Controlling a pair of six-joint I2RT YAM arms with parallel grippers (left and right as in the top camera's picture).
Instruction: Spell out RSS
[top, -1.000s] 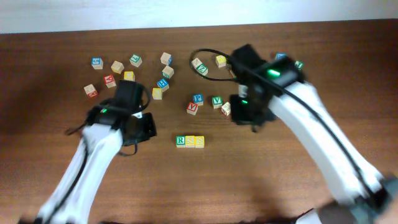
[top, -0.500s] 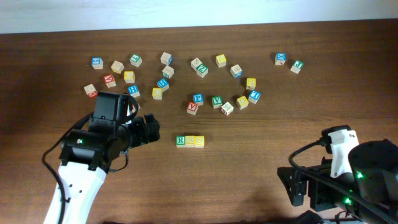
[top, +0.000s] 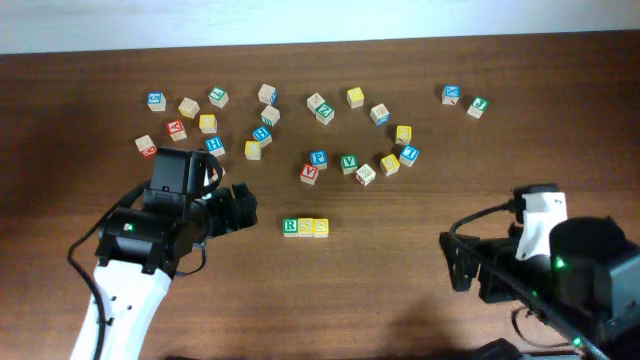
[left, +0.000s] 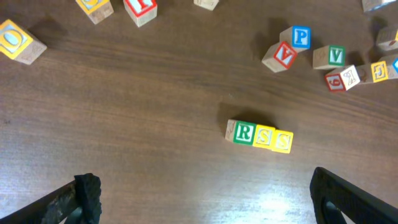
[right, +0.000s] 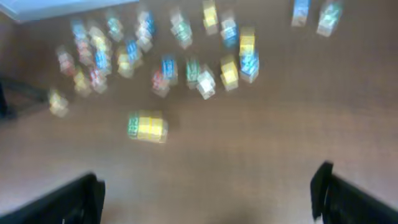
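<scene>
1. RSS row (top: 305, 227): green R block (left: 244, 132) and two yellow S blocks (left: 263, 137), touching in line, mid-table (top: 400, 310).
2. Left gripper (top: 245, 208): spread wide, empty, near the row's left end.
3. Right gripper (top: 455, 265): spread wide, empty, well right of the row.
4. Loose blocks (top: 348, 161): scattered beyond the row.

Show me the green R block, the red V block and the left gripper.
green R block (left: 244, 132), left wrist view, top face
red V block (left: 283, 55), left wrist view, top face
left gripper (top: 243, 210), overhead view, between fingertips
</scene>
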